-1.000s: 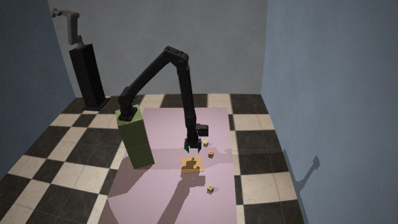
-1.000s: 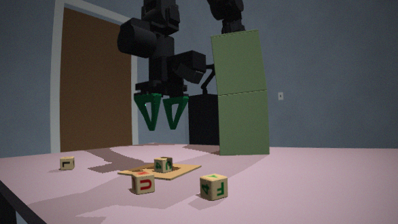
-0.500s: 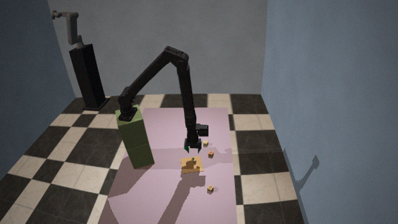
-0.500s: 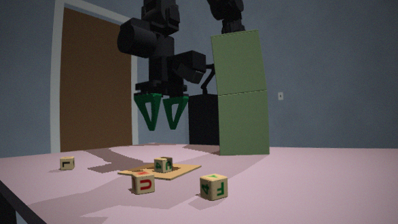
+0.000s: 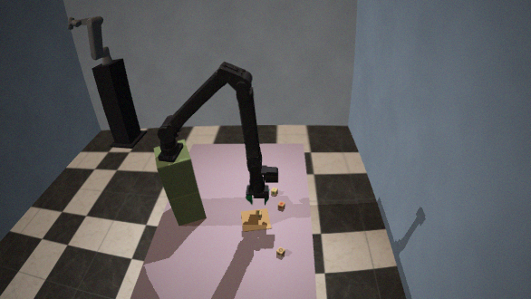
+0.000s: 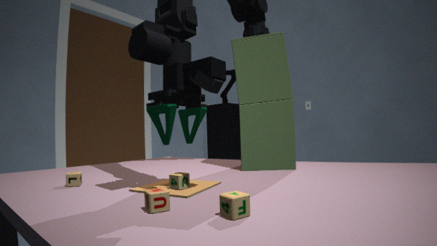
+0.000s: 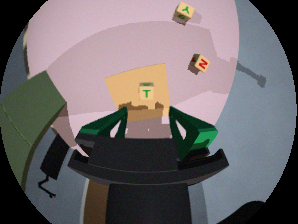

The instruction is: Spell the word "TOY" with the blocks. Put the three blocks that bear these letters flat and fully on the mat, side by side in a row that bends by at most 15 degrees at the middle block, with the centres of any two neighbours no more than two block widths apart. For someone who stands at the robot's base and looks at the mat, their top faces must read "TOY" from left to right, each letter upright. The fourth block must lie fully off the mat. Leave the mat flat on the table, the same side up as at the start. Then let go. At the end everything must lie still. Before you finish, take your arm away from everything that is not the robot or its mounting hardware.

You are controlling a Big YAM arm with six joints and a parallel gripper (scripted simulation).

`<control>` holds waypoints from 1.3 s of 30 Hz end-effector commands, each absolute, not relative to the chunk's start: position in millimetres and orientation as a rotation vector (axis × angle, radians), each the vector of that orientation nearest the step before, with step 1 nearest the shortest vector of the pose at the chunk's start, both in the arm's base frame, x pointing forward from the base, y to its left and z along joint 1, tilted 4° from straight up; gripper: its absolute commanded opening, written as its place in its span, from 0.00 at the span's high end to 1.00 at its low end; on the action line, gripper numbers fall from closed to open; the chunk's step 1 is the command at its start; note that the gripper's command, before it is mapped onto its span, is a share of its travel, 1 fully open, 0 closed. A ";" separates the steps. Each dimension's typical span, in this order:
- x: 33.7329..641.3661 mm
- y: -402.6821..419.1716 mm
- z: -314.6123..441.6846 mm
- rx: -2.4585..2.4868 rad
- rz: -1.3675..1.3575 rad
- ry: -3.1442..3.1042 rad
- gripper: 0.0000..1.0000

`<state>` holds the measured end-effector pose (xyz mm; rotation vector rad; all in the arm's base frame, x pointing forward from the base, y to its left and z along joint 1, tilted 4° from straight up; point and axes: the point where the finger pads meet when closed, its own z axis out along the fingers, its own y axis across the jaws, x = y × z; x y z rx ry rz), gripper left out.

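You are holding the gripper [image 6: 177, 140], part open and empty, above the T block [image 7: 147, 92] sitting on the mat [image 6: 201, 185]; descending off-centre is risking a finger nudging the block or dragging the mat askew

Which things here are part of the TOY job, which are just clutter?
Job:
- tan mat
- T block on the mat
- three blocks off the mat; which one is the spare, I can't tell
- gripper, partly open, empty, above the mat

Not the job:
- green pedestal
- black stand
- door
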<state>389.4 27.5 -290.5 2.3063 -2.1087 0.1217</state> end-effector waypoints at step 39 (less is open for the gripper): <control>391.6 17.6 -341.7 2.301 0.116 -2.117 0.36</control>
